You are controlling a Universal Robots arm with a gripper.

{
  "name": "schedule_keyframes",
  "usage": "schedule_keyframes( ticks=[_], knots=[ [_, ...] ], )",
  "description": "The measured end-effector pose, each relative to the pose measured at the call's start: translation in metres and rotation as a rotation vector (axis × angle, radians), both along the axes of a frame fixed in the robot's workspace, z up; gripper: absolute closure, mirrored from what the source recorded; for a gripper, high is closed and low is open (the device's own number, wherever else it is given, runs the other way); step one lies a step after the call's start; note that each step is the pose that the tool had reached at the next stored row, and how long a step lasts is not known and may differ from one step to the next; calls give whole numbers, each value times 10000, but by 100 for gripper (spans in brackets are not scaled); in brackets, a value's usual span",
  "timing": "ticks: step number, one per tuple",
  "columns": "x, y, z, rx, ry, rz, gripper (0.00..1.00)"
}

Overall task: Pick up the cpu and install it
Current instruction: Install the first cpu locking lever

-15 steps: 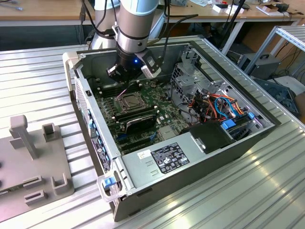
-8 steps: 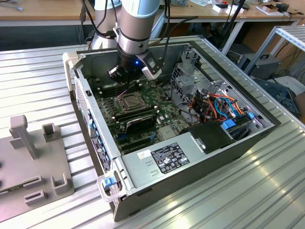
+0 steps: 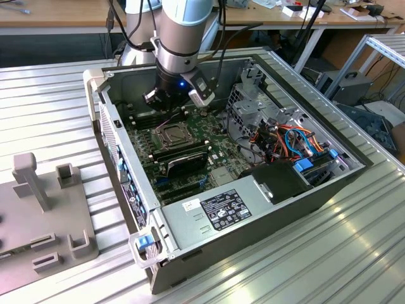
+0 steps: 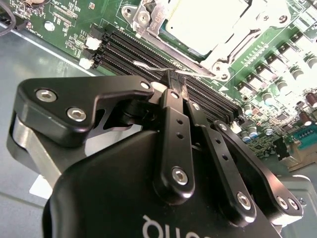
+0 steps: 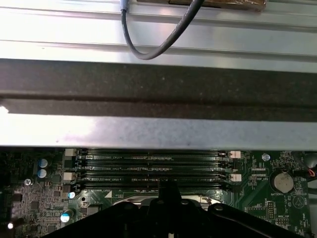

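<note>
The cpu (image 3: pixel 169 133) sits in the socket on the motherboard (image 3: pixel 218 158), inside the open computer case (image 3: pixel 253 209). Exterior view: the chip reads as a dull square inside a dark frame, with the black expansion card (image 3: pixel 183 161) just beside it on the near side. The arm stands over the board and the gripper (image 3: pixel 166 101) hangs close above the memory slots (image 3: pixel 142 117), just past the socket on the far side. Case walls rise on all sides; the drive cage (image 3: pixel 250 101) and the cable bundle (image 3: pixel 288 139) crowd the exterior view's right. Open room for moving lies straight up through the open side of the case.

Second wrist view: the cpu (image 4: pixel 205 22) shows its pale metal top, lying flat within the shiny socket frame (image 4: pixel 148 17). The gripper (image 4: pixel 176 82) has its fingers drawn together, tips meeting, nothing between them; they point at a thin wire lever (image 4: pixel 148 67) that slants from the socket corner out over the memory slots (image 4: pixel 129 49). Whether the tips touch the lever I cannot tell.

First wrist view: the memory slots (image 5: pixel 153 166) run across, empty, and the gripper (image 5: pixel 167 187) tip stands over the slot nearest the socket. The case wall (image 5: pixel 158 131) stands just beyond the slots; little clearance that way.

Judgement: the chip appears already seated. What remains looks like latching the frame.
</note>
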State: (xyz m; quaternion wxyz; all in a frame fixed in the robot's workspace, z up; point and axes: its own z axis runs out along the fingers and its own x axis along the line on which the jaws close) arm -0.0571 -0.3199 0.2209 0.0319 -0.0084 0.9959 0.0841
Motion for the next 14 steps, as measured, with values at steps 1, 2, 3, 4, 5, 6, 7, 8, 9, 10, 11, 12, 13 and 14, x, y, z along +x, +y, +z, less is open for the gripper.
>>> schedule_keyframes(
  ticks=[1, 2, 3, 4, 5, 6, 7, 8, 9, 10, 11, 12, 13, 14],
  knots=[
    [4, 0, -4, 0, 2, 1, 89],
    [9, 0, -6, -2, 3, -1, 89],
    [17, 0, -9, -2, 4, 0, 89],
    [20, 0, -10, -2, 5, 0, 89],
    [23, 0, -11, -1, 5, 0, 89],
    [26, 0, -13, 0, 5, -1, 89],
    [28, 0, -15, 0, 5, -2, 89],
    [29, 0, -19, 2, 3, -3, 89],
    [30, 0, -24, 2, 3, -3, 89],
    [31, 0, -27, 0, 5, -2, 89],
    [31, 0, -32, 0, 5, -3, 89],
    [31, 0, -35, 0, 4, -3, 89],
    [31, 0, -39, 0, 5, -3, 89],
    [32, 0, -42, 0, 5, -3, 89]
  ],
)
